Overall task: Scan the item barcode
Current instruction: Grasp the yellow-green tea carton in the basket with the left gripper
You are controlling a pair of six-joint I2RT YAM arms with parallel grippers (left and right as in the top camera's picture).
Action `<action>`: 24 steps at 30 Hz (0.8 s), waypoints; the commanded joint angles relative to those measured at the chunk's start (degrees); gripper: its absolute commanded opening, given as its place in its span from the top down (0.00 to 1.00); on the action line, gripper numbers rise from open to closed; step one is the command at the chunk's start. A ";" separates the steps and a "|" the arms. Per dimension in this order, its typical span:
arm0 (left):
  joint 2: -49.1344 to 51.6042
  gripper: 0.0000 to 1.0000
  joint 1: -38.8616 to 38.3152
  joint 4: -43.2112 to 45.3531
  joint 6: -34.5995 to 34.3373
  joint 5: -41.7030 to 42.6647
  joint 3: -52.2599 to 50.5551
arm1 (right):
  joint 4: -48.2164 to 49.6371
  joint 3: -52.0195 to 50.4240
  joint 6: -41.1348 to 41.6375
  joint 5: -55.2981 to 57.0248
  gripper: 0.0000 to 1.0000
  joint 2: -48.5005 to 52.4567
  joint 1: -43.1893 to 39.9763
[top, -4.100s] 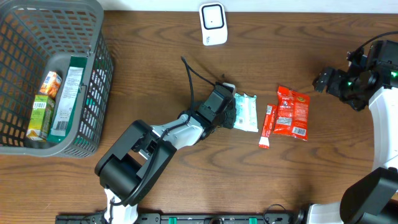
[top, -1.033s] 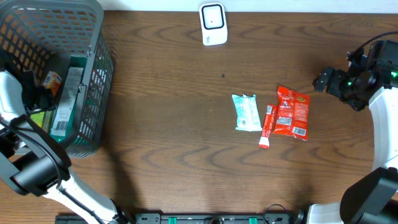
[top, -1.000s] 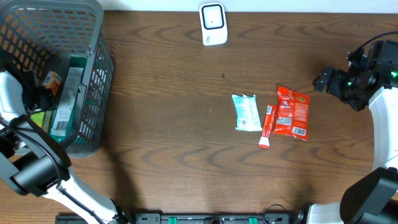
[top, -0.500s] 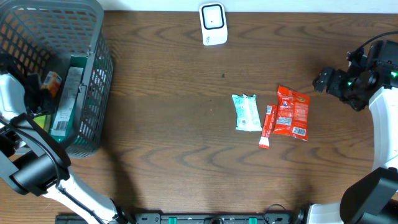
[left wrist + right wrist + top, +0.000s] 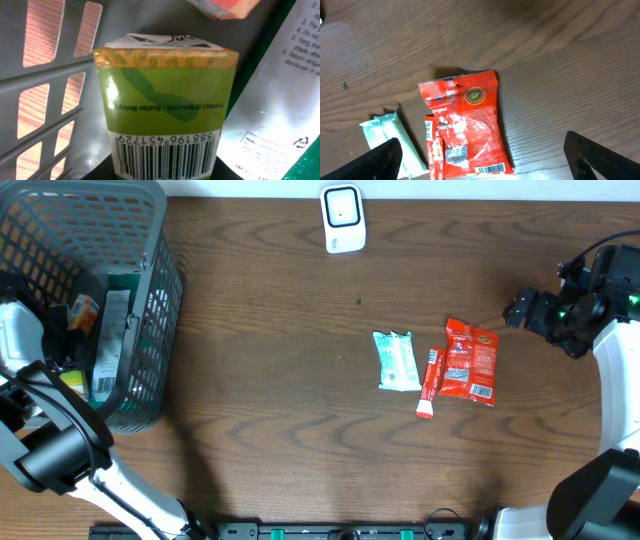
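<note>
Our item, the green carton (image 5: 165,100), lies in the basket (image 5: 160,280) at the table's nine o'clock. Its barcode faces the left wrist camera, a tall silver-and-green pack (image 5: 270,125) is just beside it at three o'clock, and an orange carton (image 5: 225,5) lies at its twelve. The left gripper (image 5: 58,345) is down inside the basket over the carton. Its jaws are about a third open, but we cannot tell whether they have hold of anything, because no finger shows clearly in the close view.

The right gripper (image 5: 482,157) hangs at three o'clock with its jaws wide and empty, to the right of the red packet (image 5: 467,125).

We see three risks. The fingers could close across the barcode and hide it from the white scanner (image 5: 342,218) at twelve o'clock. The pack alongside could get pinched in with the carton. A slanted lift could catch the carton on the basket wall and twist it loose.
</note>
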 commanded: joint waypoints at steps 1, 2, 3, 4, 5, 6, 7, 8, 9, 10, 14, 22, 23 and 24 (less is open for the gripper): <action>0.87 0.64 0.39 -0.09 -0.24 -0.11 -0.50 | -0.07 0.57 -0.55 -0.28 0.01 0.22 -0.35; 0.87 0.64 0.39 -0.09 -0.26 -0.68 -0.42 | -0.07 0.57 -0.55 -0.28 0.01 0.22 -0.35; 0.66 0.64 0.39 -0.09 -0.26 -1.79 -0.28 | -0.07 0.57 -0.55 -0.28 0.01 0.22 -0.35; 0.48 0.68 0.39 -0.09 -0.26 -2.10 -0.11 | -0.07 0.57 -0.55 -0.28 0.01 0.22 -0.35; 0.33 0.70 0.39 -0.11 -0.28 -2.10 0.17 | -0.07 0.57 -0.55 -0.28 0.01 0.22 -0.35; 0.13 0.70 0.39 -0.15 -0.31 -2.08 0.63 | -0.07 0.57 -0.55 -0.28 0.01 0.22 -0.35; -0.13 0.70 0.39 -0.17 -0.52 -2.08 1.09 | -0.07 0.57 -0.55 -0.28 0.01 0.22 -0.35; -0.46 0.70 0.39 -0.17 -0.79 -2.08 1.49 | -0.07 0.57 -0.55 -0.28 0.01 0.22 -0.35; -0.87 0.70 0.39 -0.15 -1.22 -2.08 1.81 | -0.07 0.57 -0.55 -0.28 0.01 0.22 -0.35; -1.44 0.70 0.39 -0.13 -1.62 -2.08 2.16 | -0.07 0.57 -0.55 -0.28 0.01 0.22 -0.35; -5.16 0.70 0.39 0.94 -1.81 -2.05 2.82 | -0.07 0.57 -0.55 -0.28 0.01 0.22 -0.35; -17.16 0.70 0.22 5.20 -7.15 -1.99 2.82 | -0.07 0.57 -0.55 -0.28 0.01 0.22 -0.35; -18.75 0.70 0.15 5.64 -8.20 -1.75 2.82 | -0.09 0.57 -0.55 -0.28 0.01 0.22 -0.35; -20.55 0.70 0.02 6.05 -9.01 -1.22 2.82 | -0.07 0.57 -0.55 -0.28 0.01 0.22 -0.35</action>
